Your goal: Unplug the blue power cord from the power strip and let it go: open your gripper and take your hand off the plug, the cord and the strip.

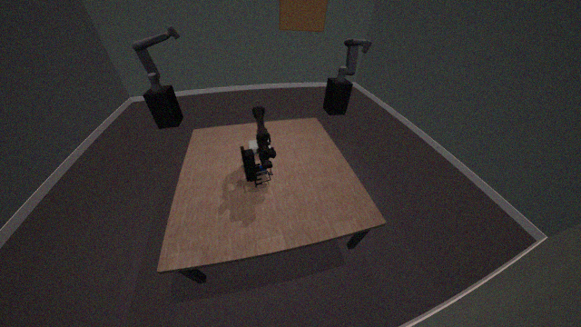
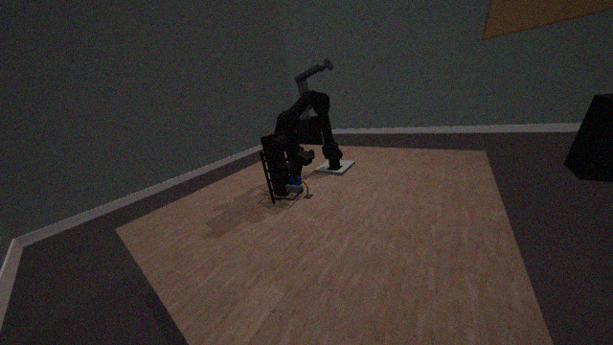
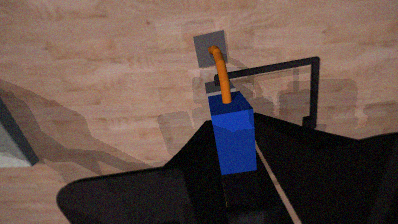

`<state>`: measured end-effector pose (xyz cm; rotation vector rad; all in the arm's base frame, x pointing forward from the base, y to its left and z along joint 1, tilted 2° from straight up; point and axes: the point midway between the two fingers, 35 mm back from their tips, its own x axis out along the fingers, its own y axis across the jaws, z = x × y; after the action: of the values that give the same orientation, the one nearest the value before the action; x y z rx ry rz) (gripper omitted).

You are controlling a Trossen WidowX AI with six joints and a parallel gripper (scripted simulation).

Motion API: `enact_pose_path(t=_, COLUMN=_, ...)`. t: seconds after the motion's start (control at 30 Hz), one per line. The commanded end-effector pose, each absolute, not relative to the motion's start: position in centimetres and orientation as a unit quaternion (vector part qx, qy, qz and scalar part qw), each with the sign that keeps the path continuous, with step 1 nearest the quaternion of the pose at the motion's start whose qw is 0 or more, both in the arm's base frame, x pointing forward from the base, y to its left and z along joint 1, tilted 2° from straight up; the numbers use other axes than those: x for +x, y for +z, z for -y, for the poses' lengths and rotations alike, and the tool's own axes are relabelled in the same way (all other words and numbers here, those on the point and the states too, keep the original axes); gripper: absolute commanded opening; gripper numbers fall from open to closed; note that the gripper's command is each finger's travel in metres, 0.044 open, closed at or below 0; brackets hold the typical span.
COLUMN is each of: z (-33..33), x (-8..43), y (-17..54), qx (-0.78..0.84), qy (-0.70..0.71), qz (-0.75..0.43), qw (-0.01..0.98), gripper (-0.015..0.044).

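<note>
Wooden plank table top: broad open room toward its near edge in the top view. Black upright rack-like frame, presumably carrying the power strip, stands just beside my work and bounds sideways motion. My gripper has its two black fingers closed narrowly against the sides of the blue box-shaped plug. The plug appears rigid and light, best held by its flat flanks; its thin orange cord looks pliant and may drag.
</note>
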<state>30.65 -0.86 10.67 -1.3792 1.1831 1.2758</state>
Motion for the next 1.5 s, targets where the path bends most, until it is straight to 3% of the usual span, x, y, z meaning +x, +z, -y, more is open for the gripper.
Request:
enact_pose_path(t=0.0, z=-1.2, x=30.5, y=10.6, qx=-0.551, qy=0.527, qz=-0.464, qw=0.450, gripper=0.0000)
enact_pose_path(t=0.67, z=-4.5, x=29.8, y=10.6, qx=-0.550, qy=0.529, qz=-0.463, qw=0.450, gripper=0.0000)
enact_pose_path(t=1.23, z=-5.0, x=29.8, y=10.8, qx=-0.550, qy=0.530, qz=-0.463, qw=0.450, gripper=0.0440)
enact_pose_path(t=1.47, z=-9.0, x=29.0, y=11.4, qx=-0.549, qy=0.531, qz=-0.462, qw=0.450, gripper=0.0440)
